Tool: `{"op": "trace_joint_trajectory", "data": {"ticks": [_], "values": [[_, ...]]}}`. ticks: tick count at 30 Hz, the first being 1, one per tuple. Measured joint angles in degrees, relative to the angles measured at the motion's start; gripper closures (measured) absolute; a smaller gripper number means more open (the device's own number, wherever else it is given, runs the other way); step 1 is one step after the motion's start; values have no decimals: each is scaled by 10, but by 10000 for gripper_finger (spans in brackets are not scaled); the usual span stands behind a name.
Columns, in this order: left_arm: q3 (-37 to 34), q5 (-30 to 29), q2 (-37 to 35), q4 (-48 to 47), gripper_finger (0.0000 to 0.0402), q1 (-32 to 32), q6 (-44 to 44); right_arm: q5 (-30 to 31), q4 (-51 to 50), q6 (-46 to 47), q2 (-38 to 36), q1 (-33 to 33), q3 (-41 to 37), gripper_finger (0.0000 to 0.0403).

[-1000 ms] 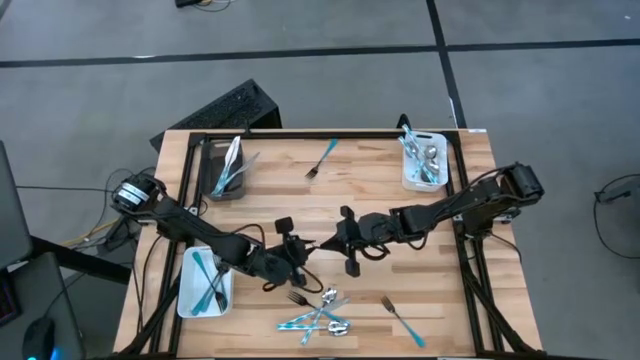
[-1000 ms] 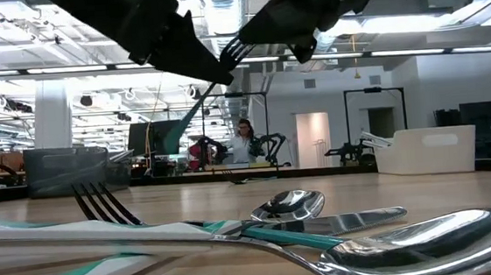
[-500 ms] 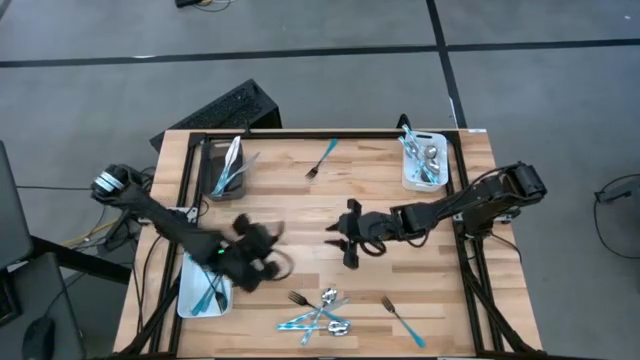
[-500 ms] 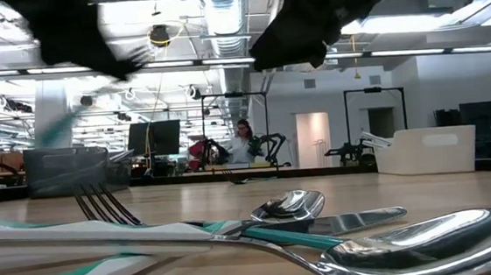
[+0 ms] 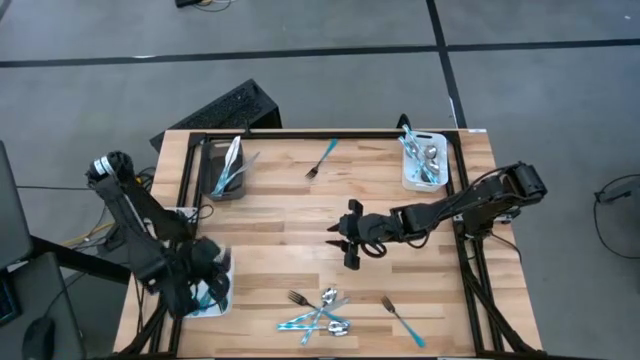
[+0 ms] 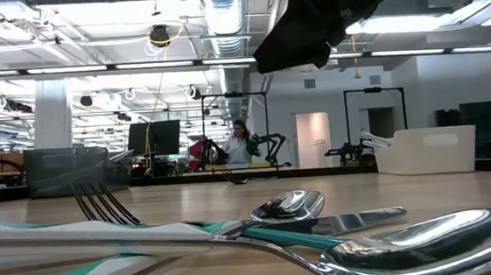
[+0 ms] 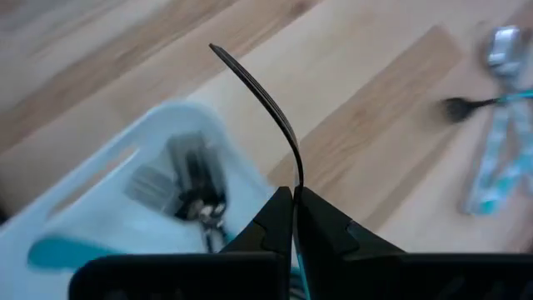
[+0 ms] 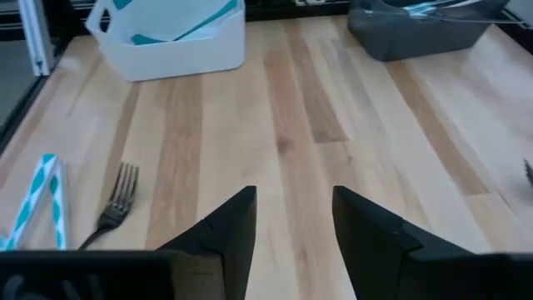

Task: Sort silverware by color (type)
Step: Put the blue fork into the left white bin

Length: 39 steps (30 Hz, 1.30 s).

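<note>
My left gripper [image 5: 203, 287] hangs over the white bin [image 5: 227, 300] at the table's near left, shut on a fork [image 7: 258, 87] that the left wrist view shows edge-on. Teal-handled pieces lie in that bin [image 7: 125, 187]. My right gripper [image 5: 340, 240] stands open above the middle of the table, nothing between its fingers [image 8: 291, 218]. A pile of silver and teal-handled silverware [image 5: 322, 312] lies near the front edge, and a teal-handled fork [image 5: 402, 321] lies alone to its right. Another fork [image 5: 322, 160] lies at the far middle. My left gripper pinches the fork's handle [image 7: 295, 190] between its two fingers; a sliver of teal shows between them. The fingers slant downward from above. The fork's curved neck and tines [image 7: 218, 52] stick out past the fingertips, lifted clear above the white bin and the table.
A dark bin [image 5: 228, 168] with silver pieces stands at the far left. A white bin [image 5: 424, 160] with spoons and teal handles stands at the far right. Bare wood lies between the two grippers. A black frame edges the table.
The two grippers met at the table's middle on one fork. My right gripper has opened and let go, staying in place. My left gripper has carried the fork toward the near left corner, rolling as it went, and now stands over the white bin.
</note>
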Motion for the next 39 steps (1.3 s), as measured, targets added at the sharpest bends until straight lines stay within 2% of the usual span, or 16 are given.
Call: {"op": "trace_joint_trajectory", "data": {"ticks": [3, 7, 12, 15, 20, 23, 26, 28, 31, 39], "values": [[0, 14, 40, -23, 400, -38, -73, 0, -4, 0, 0, 1, 0, 221], [0, 34, 87, -5, 384, -38, -76, 0, -6, 0, 0, 2, 0, 221], [0, 59, 126, -22, 339, -23, -65, 0, 4, -7, 1, -1, 0, 221], [0, 64, 125, -44, 302, -17, -65, 1, 16, -46, 8, -17, 1, 221], [0, 56, 94, -75, 246, -2, -65, 2, 11, -69, 8, -110, 1, 221], [0, 33, 66, -79, 225, 7, -52, -70, 5, -124, 8, -191, 1, 221], [0, -29, 43, -77, 219, 21, -25, -152, 4, -206, 24, -271, 10, 221], [0, -70, 32, -75, 220, 35, -3, -193, -30, -248, 51, -319, 35, 221], [0, -97, 22, -68, 223, 69, 42, -235, -103, -297, 110, -375, 111, 221], [0, -83, 21, -23, 225, 148, 152, -274, -328, -502, 286, -431, 342, 227]]}}
